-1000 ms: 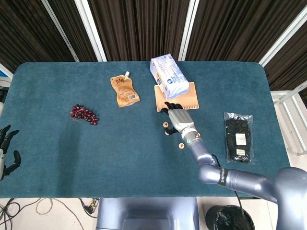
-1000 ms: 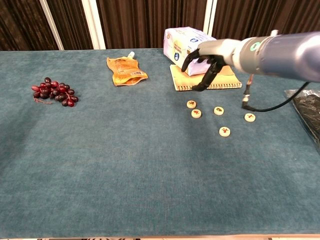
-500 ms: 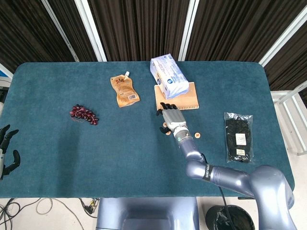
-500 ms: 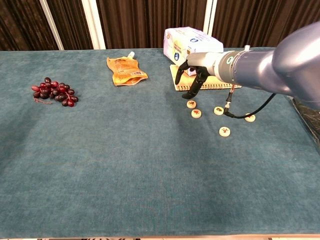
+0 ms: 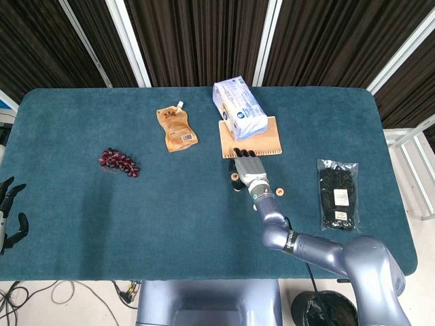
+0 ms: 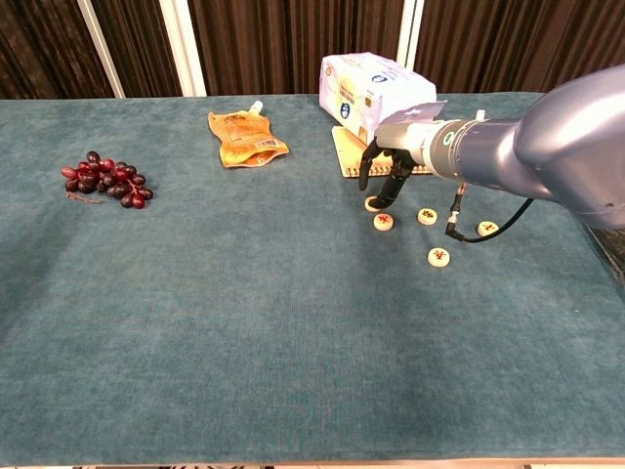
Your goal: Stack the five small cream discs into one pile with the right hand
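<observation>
The five small cream discs (image 6: 428, 217) are seen lying flat and separate on the teal table (image 6: 244, 322), right of centre, just near of the ribbed tan board (image 6: 344, 156) on which a white tissue pack (image 6: 376, 83) rests. None is stacked yet. The right hand (image 6: 389, 161) is lowered over the leftmost disc (image 6: 372, 204), its dark fingertips (image 6: 385, 203) pointed down at or just beside it. The disc is not yet pinched; the fingers are still well apart. The left hand (image 5: 10, 210) is kept at the near left edge of the table, fingers apart and holding nothing.

The discs are judged to be light, stiff and thin, probably smooth at the rim and easily slid on the cloth. A grasp across opposite edges, between thumb and a finger, is thought best, since little height is offered above the cloth.
</observation>
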You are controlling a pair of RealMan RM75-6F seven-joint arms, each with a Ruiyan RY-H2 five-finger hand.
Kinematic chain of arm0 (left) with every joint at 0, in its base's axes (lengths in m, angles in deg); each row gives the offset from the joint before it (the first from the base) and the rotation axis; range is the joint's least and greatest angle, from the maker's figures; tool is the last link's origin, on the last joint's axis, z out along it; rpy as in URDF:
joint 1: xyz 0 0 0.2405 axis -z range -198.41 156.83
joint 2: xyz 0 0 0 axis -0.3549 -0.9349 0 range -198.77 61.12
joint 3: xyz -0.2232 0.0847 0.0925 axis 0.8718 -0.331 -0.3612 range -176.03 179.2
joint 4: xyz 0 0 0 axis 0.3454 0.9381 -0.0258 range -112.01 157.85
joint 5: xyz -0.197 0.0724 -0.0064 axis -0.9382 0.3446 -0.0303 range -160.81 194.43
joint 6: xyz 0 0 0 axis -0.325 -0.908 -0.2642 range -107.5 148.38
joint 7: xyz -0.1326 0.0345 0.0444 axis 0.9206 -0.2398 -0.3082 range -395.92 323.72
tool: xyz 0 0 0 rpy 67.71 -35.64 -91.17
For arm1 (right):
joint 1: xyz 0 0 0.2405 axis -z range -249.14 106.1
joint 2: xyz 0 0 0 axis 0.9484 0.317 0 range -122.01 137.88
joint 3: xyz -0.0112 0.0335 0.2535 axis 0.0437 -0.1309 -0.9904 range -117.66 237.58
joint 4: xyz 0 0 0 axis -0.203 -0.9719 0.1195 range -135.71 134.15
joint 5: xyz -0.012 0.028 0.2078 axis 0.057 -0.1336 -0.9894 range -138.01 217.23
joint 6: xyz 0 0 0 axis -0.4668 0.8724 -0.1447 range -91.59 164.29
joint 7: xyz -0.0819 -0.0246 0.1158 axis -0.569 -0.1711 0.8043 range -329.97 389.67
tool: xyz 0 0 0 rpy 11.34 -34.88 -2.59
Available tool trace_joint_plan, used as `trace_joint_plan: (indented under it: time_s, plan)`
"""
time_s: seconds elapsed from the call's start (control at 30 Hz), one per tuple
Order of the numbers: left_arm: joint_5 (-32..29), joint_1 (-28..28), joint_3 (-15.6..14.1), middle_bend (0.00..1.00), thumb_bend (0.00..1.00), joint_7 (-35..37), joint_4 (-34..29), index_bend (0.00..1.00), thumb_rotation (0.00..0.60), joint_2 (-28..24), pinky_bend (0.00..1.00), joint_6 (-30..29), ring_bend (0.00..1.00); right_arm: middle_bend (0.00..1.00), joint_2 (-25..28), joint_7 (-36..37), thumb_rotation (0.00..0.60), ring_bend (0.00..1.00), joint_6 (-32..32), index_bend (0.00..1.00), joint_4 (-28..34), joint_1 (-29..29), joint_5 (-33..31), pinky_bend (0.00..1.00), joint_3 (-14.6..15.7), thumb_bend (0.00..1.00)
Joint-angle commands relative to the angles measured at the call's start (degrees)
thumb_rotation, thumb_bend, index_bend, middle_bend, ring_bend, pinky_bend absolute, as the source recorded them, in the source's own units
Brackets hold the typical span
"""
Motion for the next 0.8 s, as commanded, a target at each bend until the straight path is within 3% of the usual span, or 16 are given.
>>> trace_joint_plan:
  time_s: [0.03, 0.8]
  plan:
    - [0.0, 0.0, 0.0, 0.01, 0.62, 0.0, 0.0, 0.15, 0.600, 0.0, 0.00, 0.0, 0.00, 0.00, -0.6, 0.4, 0.600, 0.00, -0.1, 0.41, -1.0, 0.2, 0.6, 0.00, 0.0, 0.41]
    - [-0.2, 0.0, 0.1, 0.01, 0.62, 0.0, 0.0, 0.15, 0.600, -0.2, 0.00, 0.2, 0.00, 0.00, -2.8, 0.0, 0.600, 0.00, -1.6, 0.46, -5.6, 0.5, 0.9, 0.00, -0.6, 0.41]
